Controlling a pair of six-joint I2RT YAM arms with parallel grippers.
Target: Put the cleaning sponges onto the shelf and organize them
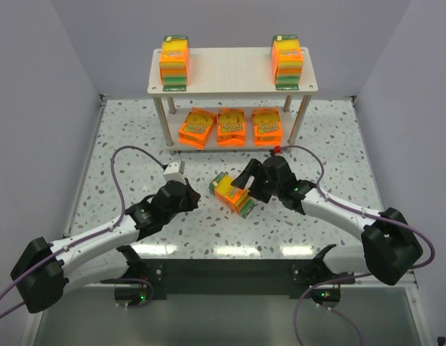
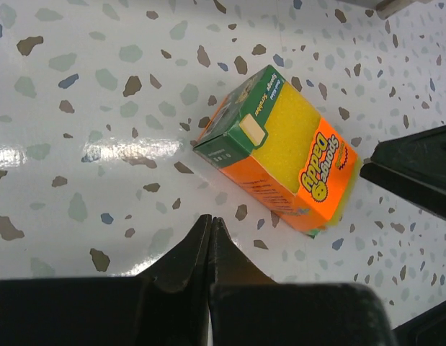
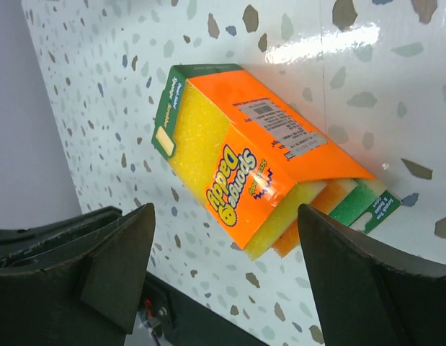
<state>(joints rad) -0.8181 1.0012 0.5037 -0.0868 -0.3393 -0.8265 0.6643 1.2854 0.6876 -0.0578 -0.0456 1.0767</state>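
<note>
The left arm [image 1: 86, 244] and the right arm [image 1: 338, 210] are each made up of white tubular links joined by bulky, rounded matte-black housings. A thin grey-purple cable [image 1: 113, 180] is run along the left arm, and a matching second cable [image 1: 322, 171] along the right. A small white connector block [image 1: 174, 171] is carried at the left wrist, and a small red part [image 1: 275, 150] at the right. The left gripper [image 2: 210, 225] is fitted with black, tapering, pointed fingers, the right gripper [image 3: 224, 216] with broad, flat-faced black ones. Small green lights [image 1: 141, 294] are lit at the black bases.
</note>
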